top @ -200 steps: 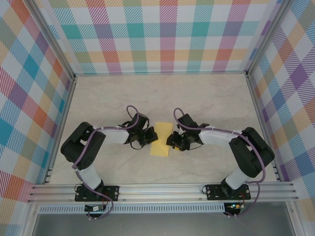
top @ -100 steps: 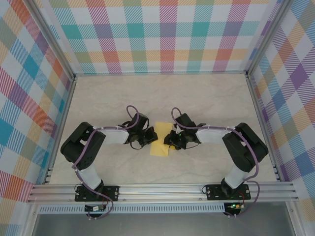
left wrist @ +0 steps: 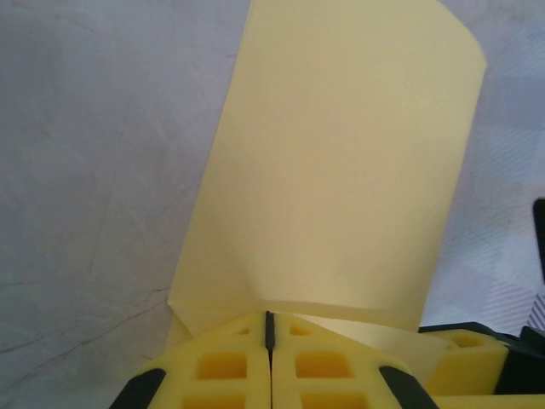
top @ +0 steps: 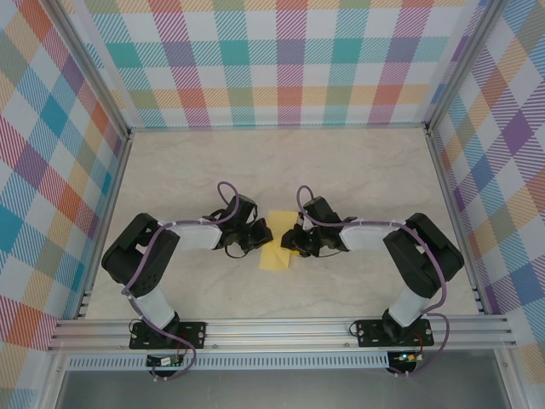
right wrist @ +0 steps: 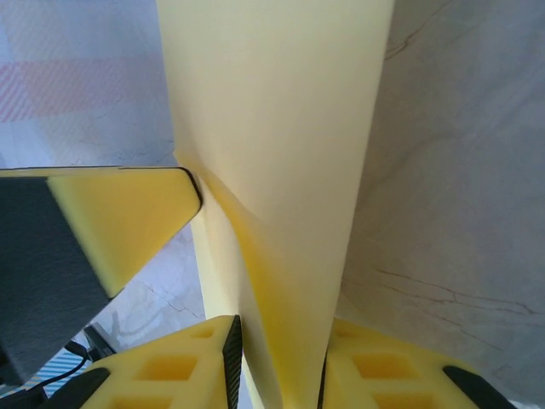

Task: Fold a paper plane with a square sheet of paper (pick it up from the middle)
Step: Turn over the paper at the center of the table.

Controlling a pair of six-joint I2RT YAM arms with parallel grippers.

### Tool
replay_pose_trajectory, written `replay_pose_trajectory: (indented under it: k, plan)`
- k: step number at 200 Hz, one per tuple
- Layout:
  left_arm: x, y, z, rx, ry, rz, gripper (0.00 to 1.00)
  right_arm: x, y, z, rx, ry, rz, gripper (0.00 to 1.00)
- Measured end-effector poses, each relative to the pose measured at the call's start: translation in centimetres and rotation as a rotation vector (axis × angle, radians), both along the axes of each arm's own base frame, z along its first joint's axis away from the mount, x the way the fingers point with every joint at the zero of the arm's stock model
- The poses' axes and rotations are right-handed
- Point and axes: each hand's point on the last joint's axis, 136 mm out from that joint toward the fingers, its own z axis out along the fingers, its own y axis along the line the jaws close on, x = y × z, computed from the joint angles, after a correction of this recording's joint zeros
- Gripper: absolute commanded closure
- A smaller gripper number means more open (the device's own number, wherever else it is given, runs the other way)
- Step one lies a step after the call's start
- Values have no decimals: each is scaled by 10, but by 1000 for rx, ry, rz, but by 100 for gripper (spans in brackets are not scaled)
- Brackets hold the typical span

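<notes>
Since a second back, the right arm (top: 400, 247) had swung its elbow in toward the middle and pushed its gripper further left onto the paper. The left arm (top: 162, 243) hadn't really budged.

Biggest stuff first: the plaid walls (top: 281, 68) boxed in the marbled table (top: 341, 170), with both arms bent inward so their wrists met near the middle of it.

The yellow sheet of paper (top: 275, 254) sat between the two wrists. From overhead it looked like a longish strip, with its near end lying on the table. In the left wrist view the sheet (left wrist: 341, 170) rose up and away in a smooth curl, off the surface.

The left gripper (top: 260, 237) had its jaws pressed tight together (left wrist: 269, 328). The sheet's near edge was caught right at the tips, with a crease running into the seam.

The right gripper (top: 294, 243) had its jaws narrow (right wrist: 281, 375), still closing around a loose, folded ridge of the sheet (right wrist: 281, 128) that ran between its foam fingers (right wrist: 170, 366). One yellow finger of the left gripper (right wrist: 119, 221) was touching the sheet's edge just beside that.
</notes>
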Motion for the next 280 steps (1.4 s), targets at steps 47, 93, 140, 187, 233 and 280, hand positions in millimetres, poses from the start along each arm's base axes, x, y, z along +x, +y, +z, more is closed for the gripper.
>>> replay_pose_trajectory:
  k: [47,93,140,187,233,280]
  plan:
    - [3,12,28,-2,-76,63,87,3,3,3,25,-29,7,84]
    - [-4,46,60,50,-166,173,76,0,2,5,15,-58,47,94]
    - [-17,93,82,111,-247,334,58,11,-10,56,-91,-207,115,94]
    - [-33,136,85,170,-276,464,35,36,-52,118,-416,-339,111,94]
    - [-40,157,76,226,-254,514,30,31,-96,114,-887,-291,189,94]
    - [-46,169,81,238,-263,565,28,16,-85,77,-1078,-190,311,90]
